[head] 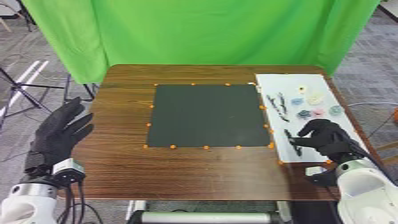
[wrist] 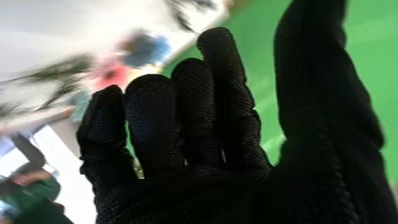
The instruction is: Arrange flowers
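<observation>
In the head view my right hand is over the near part of a white sheet, beside a dark leafy sprig. The right wrist view has my right hand open, its fingers fairly straight and nothing held. Flower heads lie farther up the sheet: a pale yellow one, a blue one, a pink one and a teal one. Dark stems lie left of them. My left hand is open off the table's left side.
A dark square mat lies mid-table, with small orange markers around its edges. The brown wooden table extends toward the robot. A green curtain hangs behind it. Near my right wrist is a small white object.
</observation>
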`<action>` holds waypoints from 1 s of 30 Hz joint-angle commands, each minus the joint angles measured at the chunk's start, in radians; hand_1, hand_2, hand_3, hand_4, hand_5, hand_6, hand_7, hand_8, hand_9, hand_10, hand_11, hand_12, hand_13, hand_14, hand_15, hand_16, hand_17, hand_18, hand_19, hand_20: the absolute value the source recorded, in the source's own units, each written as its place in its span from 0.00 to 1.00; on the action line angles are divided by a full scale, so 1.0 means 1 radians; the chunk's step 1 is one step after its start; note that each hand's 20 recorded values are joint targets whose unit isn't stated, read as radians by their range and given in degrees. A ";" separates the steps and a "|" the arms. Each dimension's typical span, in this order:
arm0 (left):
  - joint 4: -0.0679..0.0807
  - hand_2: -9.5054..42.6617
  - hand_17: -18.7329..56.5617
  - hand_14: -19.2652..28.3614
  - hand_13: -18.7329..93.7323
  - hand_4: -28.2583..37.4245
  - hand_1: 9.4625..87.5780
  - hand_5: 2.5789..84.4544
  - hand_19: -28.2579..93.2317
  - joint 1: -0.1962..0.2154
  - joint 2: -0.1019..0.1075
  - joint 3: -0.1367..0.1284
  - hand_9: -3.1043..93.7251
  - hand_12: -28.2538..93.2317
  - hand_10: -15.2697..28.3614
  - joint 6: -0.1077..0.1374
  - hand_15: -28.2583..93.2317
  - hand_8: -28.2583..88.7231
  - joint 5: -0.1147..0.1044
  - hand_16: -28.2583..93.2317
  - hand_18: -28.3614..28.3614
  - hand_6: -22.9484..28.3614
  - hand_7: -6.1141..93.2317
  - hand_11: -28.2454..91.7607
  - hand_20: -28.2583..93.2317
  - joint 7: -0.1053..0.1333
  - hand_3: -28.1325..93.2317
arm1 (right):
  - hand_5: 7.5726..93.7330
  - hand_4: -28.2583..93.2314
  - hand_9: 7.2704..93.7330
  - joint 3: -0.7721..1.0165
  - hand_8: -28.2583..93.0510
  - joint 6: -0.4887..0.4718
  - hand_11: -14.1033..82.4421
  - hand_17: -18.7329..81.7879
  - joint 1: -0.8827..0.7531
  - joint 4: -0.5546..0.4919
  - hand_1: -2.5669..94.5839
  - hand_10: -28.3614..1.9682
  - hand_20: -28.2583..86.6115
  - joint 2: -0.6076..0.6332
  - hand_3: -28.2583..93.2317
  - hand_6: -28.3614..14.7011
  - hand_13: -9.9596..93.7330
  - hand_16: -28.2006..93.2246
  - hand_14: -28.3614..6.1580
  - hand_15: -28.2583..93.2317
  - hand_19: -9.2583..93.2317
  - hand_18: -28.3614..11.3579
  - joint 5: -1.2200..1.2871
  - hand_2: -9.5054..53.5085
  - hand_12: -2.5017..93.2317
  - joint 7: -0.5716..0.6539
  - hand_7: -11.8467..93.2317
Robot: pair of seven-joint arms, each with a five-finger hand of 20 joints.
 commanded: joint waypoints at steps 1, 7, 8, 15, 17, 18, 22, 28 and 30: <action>-0.012 0.11 0.14 0.69 0.35 0.03 0.24 0.31 0.59 0.023 -0.004 -0.011 0.26 0.36 0.58 0.007 0.48 0.13 0.000 0.25 0.84 0.48 0.31 0.41 0.30 -0.003 0.81 | 0.40 0.00 0.39 -0.053 0.07 -0.103 0.80 0.32 0.025 0.030 0.38 0.42 0.69 -0.010 0.72 0.57 0.50 0.46 0.43 0.90 0.82 0.22 -0.303 0.00 0.50 0.114 0.60; -0.008 0.11 0.14 0.69 0.35 0.03 0.24 0.31 0.59 0.012 0.007 -0.008 0.26 0.37 0.58 0.007 0.48 0.13 -0.001 0.24 0.84 0.48 0.31 0.41 0.30 -0.002 0.81 | 0.37 0.00 0.37 -0.072 0.07 -0.144 0.79 0.31 0.025 0.041 0.34 0.40 0.69 -0.018 0.76 0.55 0.48 0.44 0.42 0.89 0.81 0.22 -0.292 0.00 0.50 0.121 0.59; -0.009 0.11 0.14 0.69 0.35 0.03 0.24 0.31 0.59 0.013 0.006 -0.008 0.26 0.37 0.58 0.005 0.48 0.13 -0.001 0.24 0.84 0.48 0.31 0.41 0.30 -0.004 0.81 | 0.37 0.00 0.37 -0.075 0.07 -0.159 0.79 0.31 0.026 0.043 0.34 0.40 0.69 -0.020 0.76 0.55 0.48 0.44 0.42 0.89 0.81 0.22 -0.285 0.00 0.50 0.120 0.59; -0.011 0.11 0.14 0.70 0.35 0.03 0.24 0.32 0.59 0.021 0.006 -0.009 0.26 0.37 0.59 0.014 0.48 0.13 -0.004 0.24 0.84 0.48 0.31 0.42 0.30 0.000 0.81 | 0.40 0.00 0.40 -0.115 0.07 -0.216 0.79 0.31 0.057 0.066 0.34 0.39 0.69 -0.036 0.73 0.56 0.50 0.43 0.41 0.89 0.81 0.21 -0.263 0.00 0.48 0.111 0.60; -0.010 0.11 0.14 0.70 0.35 0.03 0.24 0.32 0.59 0.019 0.006 -0.010 0.26 0.37 0.59 0.010 0.48 0.13 -0.003 0.24 0.84 0.48 0.31 0.42 0.30 -0.003 0.81 | 0.41 0.00 0.42 -0.140 0.07 -0.228 0.79 0.32 0.075 0.085 0.34 0.40 0.69 -0.034 0.73 0.57 0.52 0.43 0.41 0.89 0.82 0.20 -0.278 0.00 0.48 0.113 0.61; -0.009 0.11 0.14 0.70 0.35 0.03 0.24 0.32 0.59 0.017 0.007 -0.008 0.26 0.37 0.59 0.011 0.48 0.13 -0.003 0.24 0.84 0.48 0.31 0.42 0.30 -0.003 0.81 | 0.43 0.00 0.44 -0.150 0.07 -0.239 0.79 0.33 0.083 0.091 0.34 0.41 0.70 -0.033 0.73 0.58 0.53 0.44 0.41 0.90 0.82 0.20 -0.279 0.00 0.48 0.119 0.61; -0.007 0.11 0.14 0.70 0.35 0.03 0.24 0.32 0.59 0.013 0.008 -0.005 0.26 0.37 0.59 0.011 0.49 0.13 -0.002 0.24 0.84 0.48 0.31 0.42 0.30 -0.004 0.81 | 0.50 0.00 0.51 -0.219 0.06 -0.180 0.81 0.36 0.113 0.132 0.34 0.47 0.70 -0.024 0.78 0.62 0.57 0.46 0.43 0.90 0.85 0.18 -0.323 0.00 0.49 0.134 0.66; -0.007 0.11 0.14 0.70 0.35 0.03 0.24 0.32 0.59 0.016 0.003 -0.010 0.26 0.37 0.59 0.009 0.49 0.13 0.001 0.24 0.84 0.48 0.31 0.42 0.30 -0.010 0.81 | 0.62 0.00 0.68 -0.260 0.30 -0.232 0.83 0.46 0.136 0.159 0.45 0.56 0.72 -0.032 0.77 0.67 0.70 0.50 0.50 0.92 0.95 0.17 -0.330 0.00 0.51 0.161 0.66; -0.008 0.11 0.14 0.70 0.35 0.03 0.24 0.32 0.59 0.018 0.005 -0.011 0.26 0.37 0.59 0.011 0.49 0.13 0.000 0.24 0.84 0.48 0.31 0.42 0.30 -0.010 0.81 | 0.63 0.00 0.70 -0.269 0.32 -0.253 0.83 0.47 0.138 0.168 0.47 0.57 0.73 -0.035 0.80 0.68 0.72 0.51 0.51 0.93 0.96 0.16 -0.338 0.00 0.52 0.154 0.68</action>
